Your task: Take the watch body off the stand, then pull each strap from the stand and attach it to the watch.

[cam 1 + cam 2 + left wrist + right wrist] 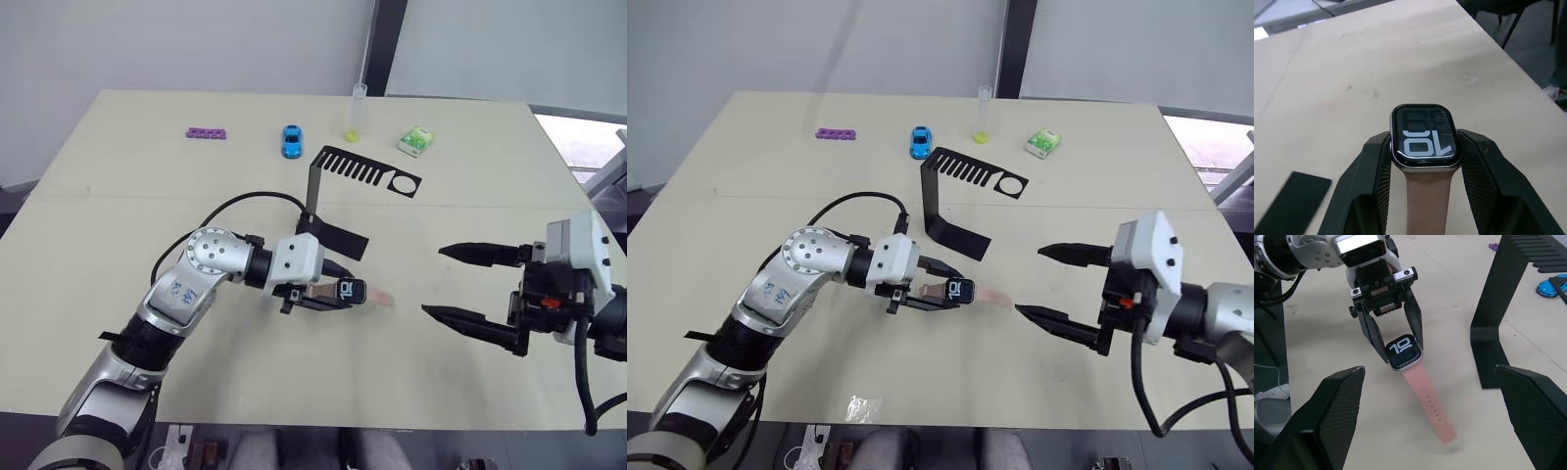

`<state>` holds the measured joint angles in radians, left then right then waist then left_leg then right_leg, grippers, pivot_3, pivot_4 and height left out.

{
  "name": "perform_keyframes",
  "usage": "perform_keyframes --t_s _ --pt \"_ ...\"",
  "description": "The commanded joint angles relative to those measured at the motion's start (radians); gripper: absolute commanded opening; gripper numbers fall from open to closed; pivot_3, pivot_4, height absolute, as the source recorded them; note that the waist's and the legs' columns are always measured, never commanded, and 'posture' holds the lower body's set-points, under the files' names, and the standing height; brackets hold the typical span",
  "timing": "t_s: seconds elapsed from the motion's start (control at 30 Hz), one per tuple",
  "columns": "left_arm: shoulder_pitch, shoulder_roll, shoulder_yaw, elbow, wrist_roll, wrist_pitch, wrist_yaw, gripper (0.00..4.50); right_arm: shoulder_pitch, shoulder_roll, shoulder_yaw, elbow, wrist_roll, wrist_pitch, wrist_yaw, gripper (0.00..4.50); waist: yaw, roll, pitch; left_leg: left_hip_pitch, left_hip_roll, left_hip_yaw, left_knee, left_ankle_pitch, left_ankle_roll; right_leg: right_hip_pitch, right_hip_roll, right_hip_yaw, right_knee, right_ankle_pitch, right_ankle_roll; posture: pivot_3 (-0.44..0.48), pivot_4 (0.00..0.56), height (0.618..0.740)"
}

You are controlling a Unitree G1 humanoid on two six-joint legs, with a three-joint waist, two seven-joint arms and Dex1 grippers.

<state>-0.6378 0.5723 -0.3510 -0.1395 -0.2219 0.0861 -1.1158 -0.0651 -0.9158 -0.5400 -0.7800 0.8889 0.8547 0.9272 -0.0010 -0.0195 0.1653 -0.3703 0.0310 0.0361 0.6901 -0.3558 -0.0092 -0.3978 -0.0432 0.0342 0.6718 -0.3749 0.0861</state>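
Note:
The watch body [1423, 134], black with white marks on its screen, sits clamped between my left gripper's [348, 291] two fingers, well above the table. One pinkish-tan strap [1429, 401] runs from the body through the air toward my right gripper [432, 281]. A second strap [1427, 200] runs back between the left fingers. My right gripper stands open, a hand's width right of the strap's end, holding nothing. The black stand [313, 191] rises behind the left gripper with its comb-slotted arm bare.
Along the far edge of the table lie a purple knobbly strip [207, 132], a blue toy car [291, 140], a clear tube with a yellow bottom [357, 113] and a green-white packet [416, 141]. A small plastic scrap [862, 408] lies near the front edge.

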Motion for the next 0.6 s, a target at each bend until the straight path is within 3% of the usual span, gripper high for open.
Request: perform_keyframes --t_s 0.03,0.2,0.4,0.47,0.6 --pt "0.033 0.007 0.048 0.023 0.056 -0.17 0.02 1.59 0.026 -0.021 0.022 -0.037 -0.041 -0.073 0.005 4.48 -0.002 0.0 0.0 0.0 0.0 0.0 0.0 0.0 0.0 0.0 0.0 0.0 0.0 0.0 0.0 0.0 0.15 0.74" --pt "0.062 0.009 0.072 0.065 0.109 -0.333 0.04 1.59 0.051 -0.038 0.063 -0.026 -0.088 -0.145 0.016 4.48 -0.002 0.0 0.0 0.001 0.0 0.0 0.0 0.0 0.0 0.0 0.0 0.0 -0.002 0.0 0.0 0.0 0.15 0.74" --pt "0.083 0.015 0.086 0.044 0.096 -0.317 0.04 1.59 0.076 -0.045 0.078 -0.012 -0.114 -0.194 0.024 4.48 -0.001 0.0 0.0 0.0 0.0 0.0 0.0 0.0 0.001 0.0 0.0 0.0 0.001 0.0 0.0 0.0 0.15 0.74" --pt "0.097 0.026 0.086 0.013 0.061 -0.214 0.024 1.59 0.078 -0.048 0.078 -0.009 -0.106 -0.195 0.022 4.48 -0.001 0.0 0.0 0.0 0.0 0.0 0.0 0.0 0.001 0.0 0.0 0.0 0.001 0.0 0.0 0.0 0.15 0.74" --pt "0.124 0.069 0.074 -0.086 -0.096 0.192 -0.026 1.59 0.106 -0.055 0.086 -0.002 -0.106 -0.197 0.027 4.48 -0.004 0.0 0.0 0.001 0.001 0.0 0.0 0.0 0.001 0.0 0.0 0.0 0.002 0.0 0.0 0.0 0.15 0.74"
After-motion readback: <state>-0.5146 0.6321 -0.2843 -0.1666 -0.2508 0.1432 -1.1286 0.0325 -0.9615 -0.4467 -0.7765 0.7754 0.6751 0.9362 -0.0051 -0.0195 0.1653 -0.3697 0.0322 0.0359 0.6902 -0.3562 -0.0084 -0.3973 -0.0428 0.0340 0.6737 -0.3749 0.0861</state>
